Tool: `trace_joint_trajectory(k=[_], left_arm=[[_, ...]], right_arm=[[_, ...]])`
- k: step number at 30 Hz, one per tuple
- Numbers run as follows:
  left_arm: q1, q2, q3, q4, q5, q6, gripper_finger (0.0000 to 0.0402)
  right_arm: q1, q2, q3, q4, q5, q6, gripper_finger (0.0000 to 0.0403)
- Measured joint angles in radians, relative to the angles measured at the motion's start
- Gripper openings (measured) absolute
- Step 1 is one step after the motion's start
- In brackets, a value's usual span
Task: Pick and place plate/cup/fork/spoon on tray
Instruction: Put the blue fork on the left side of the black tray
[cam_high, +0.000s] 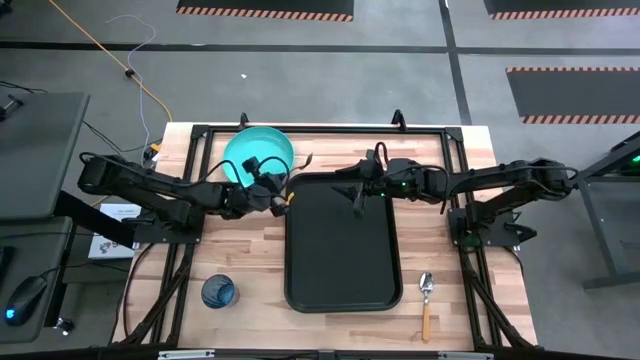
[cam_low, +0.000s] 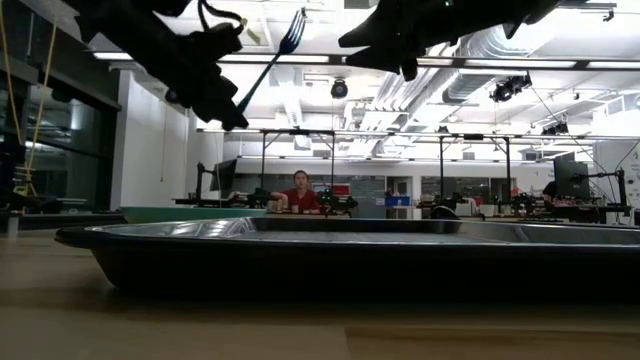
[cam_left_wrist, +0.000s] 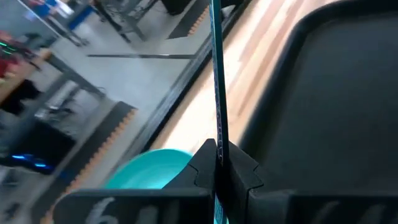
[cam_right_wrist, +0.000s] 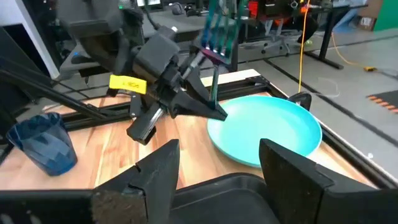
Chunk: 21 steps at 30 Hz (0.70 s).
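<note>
I've got the black tray bare in the middle, the teal plate just beyond its far-left corner, my right gripper spread open and empty, my left gripper pinching the fork aloft, so next I bring the fork to my right gripper, which takes it over.

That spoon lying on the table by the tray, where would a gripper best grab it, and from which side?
Probably by the orange handle, near its middle, coming straight down from above. The spoon lies flat on the wooden table, just right of the tray, silver bowl pointing away from the front edge. The handle is straight and narrow, so fingers could close across it; the rounded bowl would likely slip. The right gripper is nearer.
</note>
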Motion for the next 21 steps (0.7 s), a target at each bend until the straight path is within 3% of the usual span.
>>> trace_joint_trajectory(k=[5,13,21], left_arm=[[-0.026,0.006,0.056,-0.064,-0.174,0.145,0.0000],[-0.047,0.054,0.066,-0.077,-0.514,0.530,0.0000],[-0.036,0.182,0.065,-0.080,-0.671,0.852,0.0000]], right_arm=[[-0.008,0.000,0.000,-0.003,0.000,0.131,0.0213],[-0.058,-0.001,0.000,-0.022,-0.067,0.338,0.0213],[-0.111,-0.001,0.000,-0.021,-0.134,0.531,0.0213]])
